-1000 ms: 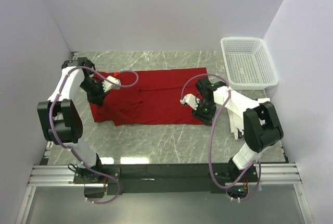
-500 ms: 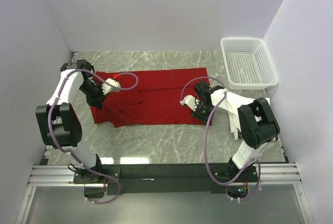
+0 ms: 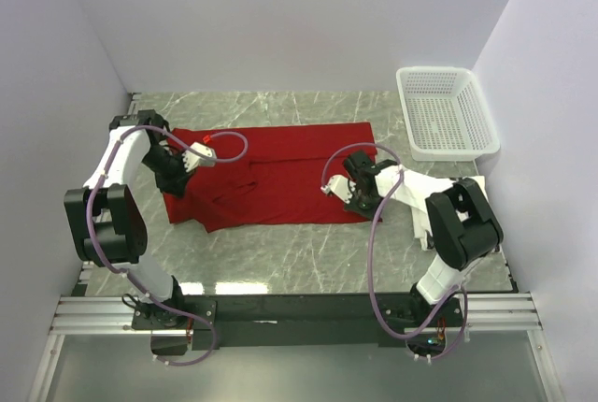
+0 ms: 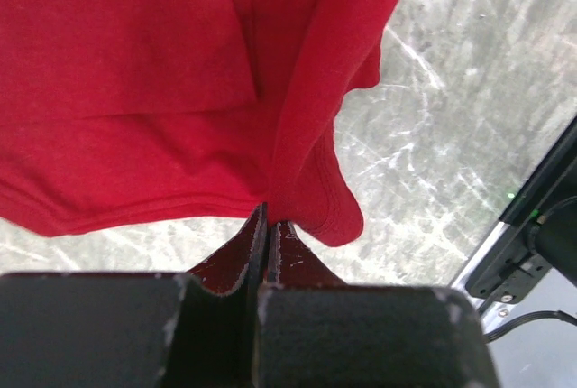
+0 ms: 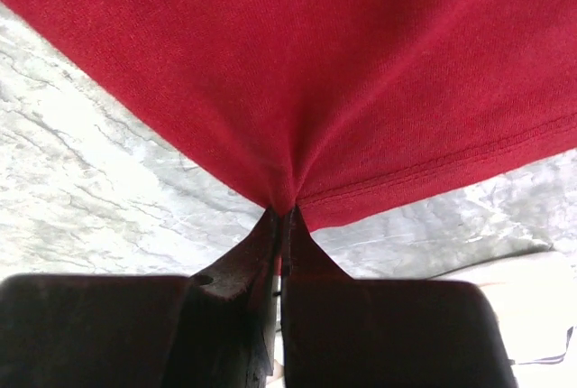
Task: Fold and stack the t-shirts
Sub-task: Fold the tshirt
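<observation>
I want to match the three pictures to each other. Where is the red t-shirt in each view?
Top external: the red t-shirt lies across the middle of the grey marble table.
Left wrist: it fills the upper left; the left gripper pinches its edge.
Right wrist: it fills the top; the right gripper pinches its hem.
Shared landmark: that marble table, seen in all three.

Your top camera looks down on the whole marble table (image 3: 280,252) from high behind its near edge. Each wrist camera peers close along its fingers (image 4: 236,257) — all three share the red t-shirt (image 3: 290,164).
</observation>
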Robot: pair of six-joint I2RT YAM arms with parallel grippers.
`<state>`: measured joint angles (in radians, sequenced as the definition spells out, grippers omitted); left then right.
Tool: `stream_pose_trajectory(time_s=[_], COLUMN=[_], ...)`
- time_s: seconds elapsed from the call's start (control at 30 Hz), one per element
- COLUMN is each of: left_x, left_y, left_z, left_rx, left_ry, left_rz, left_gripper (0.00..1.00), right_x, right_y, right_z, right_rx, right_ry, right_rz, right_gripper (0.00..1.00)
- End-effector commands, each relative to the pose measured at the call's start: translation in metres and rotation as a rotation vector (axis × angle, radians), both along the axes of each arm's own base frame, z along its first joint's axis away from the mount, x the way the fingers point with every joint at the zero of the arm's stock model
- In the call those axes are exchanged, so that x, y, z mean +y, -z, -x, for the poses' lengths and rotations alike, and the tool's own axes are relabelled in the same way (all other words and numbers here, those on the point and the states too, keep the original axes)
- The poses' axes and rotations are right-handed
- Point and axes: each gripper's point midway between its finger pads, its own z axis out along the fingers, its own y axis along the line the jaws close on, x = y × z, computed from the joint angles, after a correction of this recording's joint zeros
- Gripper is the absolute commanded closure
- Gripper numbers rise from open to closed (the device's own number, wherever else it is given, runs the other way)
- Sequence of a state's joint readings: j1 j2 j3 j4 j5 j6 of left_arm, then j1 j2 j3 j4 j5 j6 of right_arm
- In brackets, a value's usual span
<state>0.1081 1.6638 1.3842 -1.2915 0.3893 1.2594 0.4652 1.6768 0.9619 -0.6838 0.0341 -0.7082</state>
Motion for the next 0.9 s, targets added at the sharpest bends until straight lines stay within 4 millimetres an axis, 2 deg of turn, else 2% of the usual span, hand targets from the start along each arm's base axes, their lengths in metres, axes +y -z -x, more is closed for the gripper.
stream_pose_trajectory(time_s=[0.0,0.1,0.2,0.23,0.3,0.33,0.37,0.4,0.43,0.5,0.53,0.57,0.6,0.63,0.67,0.7,0.73,0.8,0.87], left_x=[-0.009,-0.011,-0.006,-0.006,-0.003,-0.001,-0.002,-0.002,-0.001,-0.001,0.001,0.002,0.004,0.006,0.007,0.010,0.011,0.014,0.013], left_y=[-0.013,-0.025,-0.036,-0.044,-0.046,-0.055,-0.053,-0.054,-0.062,-0.060,-0.069,-0.063,-0.071,-0.071,-0.062,-0.069,-0.060,-0.061,-0.051], left_z=[0.013,0.023,0.021,0.014,0.004,-0.007,-0.013,-0.019,-0.029,-0.044,-0.056,-0.065,-0.079,-0.086,-0.092,-0.105,-0.112,-0.124,-0.131], left_rx=[-0.010,-0.014,-0.056,-0.083,-0.072,-0.103,-0.094,-0.098,-0.128,-0.119,-0.151,-0.130,-0.163,-0.165,-0.133,-0.164,-0.145,-0.164,-0.144], left_ry=[-0.005,-0.011,-0.038,-0.047,-0.096,-0.105,-0.118,-0.120,-0.126,-0.147,-0.154,-0.176,-0.180,-0.187,-0.193,-0.196,-0.202,-0.200,-0.193], left_rz=[0.049,0.060,0.057,0.062,0.082,0.086,0.100,0.101,0.102,0.118,0.118,0.121,0.117,0.114,0.114,0.105,0.103,0.087,0.081], left_gripper=[1.00,1.00,1.00,1.00,1.00,1.00,1.00,1.00,1.00,1.00,1.00,1.00,1.00,1.00,1.00,1.00,1.00,1.00,1.00], right_x=[-0.007,-0.004,-0.004,-0.007,-0.016,-0.018,-0.026,-0.027,-0.030,-0.031,-0.032,-0.033,-0.032,-0.031,-0.031,-0.030,-0.029,-0.031,-0.032], right_y=[0.004,-0.017,-0.041,-0.046,-0.058,-0.057,-0.058,-0.067,-0.064,-0.074,-0.070,-0.071,-0.073,-0.074,-0.076,-0.078,-0.080,-0.082,-0.081], right_z=[0.009,0.013,0.016,0.015,0.005,0.001,-0.005,-0.014,-0.018,-0.034,-0.038,-0.042,-0.051,-0.055,-0.060,-0.070,-0.074,-0.089,-0.099], right_rx=[0.015,0.014,0.012,0.012,0.017,0.034,0.039,0.029,0.050,0.044,0.069,0.076,0.085,0.090,0.093,0.095,0.096,0.097,0.096], right_ry=[0.005,-0.011,-0.029,-0.026,-0.013,-0.007,0.019,0.014,0.018,0.018,0.018,0.012,0.017,0.014,0.009,0.011,0.006,0.004,-0.009], right_rz=[0.009,-0.025,-0.053,-0.059,-0.072,-0.071,-0.071,-0.075,-0.067,-0.076,-0.071,-0.070,-0.071,-0.072,-0.072,-0.072,-0.071,-0.065,-0.049], right_gripper=[1.00,1.00,1.00,1.00,1.00,1.00,1.00,1.00,1.00,1.00,1.00,1.00,1.00,1.00,1.00,1.00,1.00,1.00,1.00])
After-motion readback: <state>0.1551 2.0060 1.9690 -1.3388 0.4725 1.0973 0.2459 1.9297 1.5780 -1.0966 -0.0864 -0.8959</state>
